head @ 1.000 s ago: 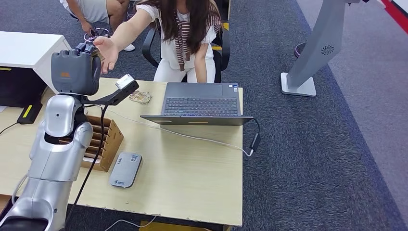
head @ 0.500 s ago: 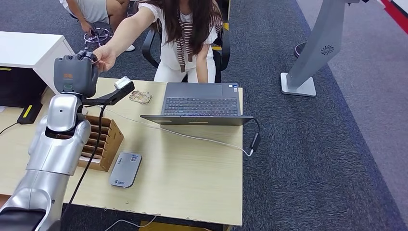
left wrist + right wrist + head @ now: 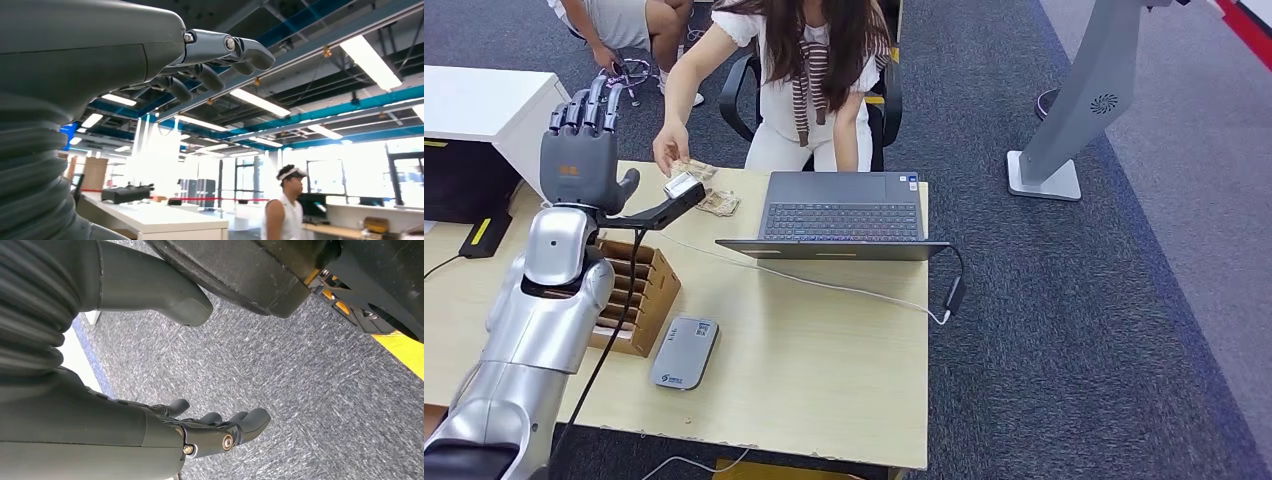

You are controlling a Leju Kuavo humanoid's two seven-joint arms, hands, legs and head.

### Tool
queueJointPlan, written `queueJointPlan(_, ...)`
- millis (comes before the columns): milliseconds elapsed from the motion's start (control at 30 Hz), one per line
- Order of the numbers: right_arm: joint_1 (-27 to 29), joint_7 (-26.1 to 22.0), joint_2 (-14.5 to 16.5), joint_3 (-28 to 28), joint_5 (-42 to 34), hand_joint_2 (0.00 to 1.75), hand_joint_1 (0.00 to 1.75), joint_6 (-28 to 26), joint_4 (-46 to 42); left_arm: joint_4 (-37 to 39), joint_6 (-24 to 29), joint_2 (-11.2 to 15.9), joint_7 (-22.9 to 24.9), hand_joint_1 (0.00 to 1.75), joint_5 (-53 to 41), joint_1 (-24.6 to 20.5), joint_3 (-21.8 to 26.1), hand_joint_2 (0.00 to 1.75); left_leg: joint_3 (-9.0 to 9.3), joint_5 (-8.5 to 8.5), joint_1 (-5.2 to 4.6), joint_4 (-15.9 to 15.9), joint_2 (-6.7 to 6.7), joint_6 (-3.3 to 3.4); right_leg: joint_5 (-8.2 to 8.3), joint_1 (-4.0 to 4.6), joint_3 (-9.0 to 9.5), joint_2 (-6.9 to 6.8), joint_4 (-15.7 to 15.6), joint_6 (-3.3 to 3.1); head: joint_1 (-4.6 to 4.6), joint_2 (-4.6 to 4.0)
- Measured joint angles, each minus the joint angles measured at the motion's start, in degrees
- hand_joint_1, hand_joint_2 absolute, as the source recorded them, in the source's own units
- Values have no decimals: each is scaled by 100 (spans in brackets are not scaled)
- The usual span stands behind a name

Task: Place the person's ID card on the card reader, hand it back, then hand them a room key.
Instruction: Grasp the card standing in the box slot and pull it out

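Note:
My left hand [image 3: 582,148] is raised above the table's far left corner, fingers straight up and apart, holding nothing. In the left wrist view the same hand [image 3: 210,60] stands against the ceiling lights with nothing in it. The person's hand [image 3: 669,152] is lowered to the table's far edge with a tan card [image 3: 692,170] under it, beside a small pile of cards [image 3: 715,202]. The grey card reader [image 3: 684,352] lies near the front of the table with nothing on it. My right hand [image 3: 210,432] hangs over grey carpet, fingers loosely apart and empty.
A cardboard box [image 3: 649,295] with slotted rows sits by my left forearm. An open laptop [image 3: 842,212] stands mid-table, its cable [image 3: 844,288] trailing across the wood. A white cabinet [image 3: 484,105] is at the far left, a grey stand [image 3: 1074,120] on the carpet to the right.
The person took the card out of my left hand and brought their hand down to the table's far edge. My left hand's fingers have opened and straightened.

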Motion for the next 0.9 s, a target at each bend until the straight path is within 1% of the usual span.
queueJointPlan(200, 10, -24, 0, 1, -42, 175, 0, -4, 0, -723, 46, -8, -170, 0, 290, 578, 0, 175, -4, -1, 0, -1, 0, 1, -1, 0, -2, 0, 0, 0, 0, 0)
queueJointPlan(267, 20, -33, 0, 1, -98, 175, 0, -25, 0, -1073, 105, -4, -265, 0, 445, 875, 0, 175, -4, -2, 0, -2, 3, 1, -1, 0, -2, 2, 0, 0, 0, 0)
queueJointPlan(333, 43, -40, 0, -1, -170, 175, 0, -70, -1, -1557, 196, 7, -346, 0, 587, 1332, 0, 175, -4, -4, 0, -3, 5, 1, -3, 0, -3, 5, 0, 1, -1, 0)
queueJointPlan(467, 100, -61, -2, -11, -298, 175, 0, -124, -2, -2501, 344, 99, -435, 0, 759, 2414, 3, 175, -10, -11, 0, -4, 5, 2, -12, 0, -8, 4, 0, 3, 0, 0)
queueJointPlan(633, 161, -126, -13, -70, -426, 175, 0, -130, -2, -3328, 528, 292, -626, 0, 936, 3753, 105, 175, -14, -19, 0, -5, 3, -1, -23, 0, -15, -1, -1, 3, -1, 0)
queueJointPlan(767, 172, -144, -25, -132, -504, 175, 0, -142, -4, -3614, 634, 372, -712, 0, 1046, 4400, 351, 175, -23, -21, 0, -6, 0, -1, -25, 0, -13, -11, -1, 3, 0, 0)
queueJointPlan(833, 181, -150, -33, -173, -530, 175, 0, -152, -4, -3655, 731, 386, -828, 0, 1189, 4720, 621, 175, -21, -22, 1, -7, 2, -2, -25, 0, -14, -6, -1, 3, 0, 0)
queueJointPlan(900, 201, -156, -44, -202, -526, 175, 0, -160, -4, -3619, 887, 386, -1052, 0, 1312, 4979, 995, 175, -21, -21, 1, -7, -1, -2, -25, 1, -15, -11, -1, 3, 0, 0)
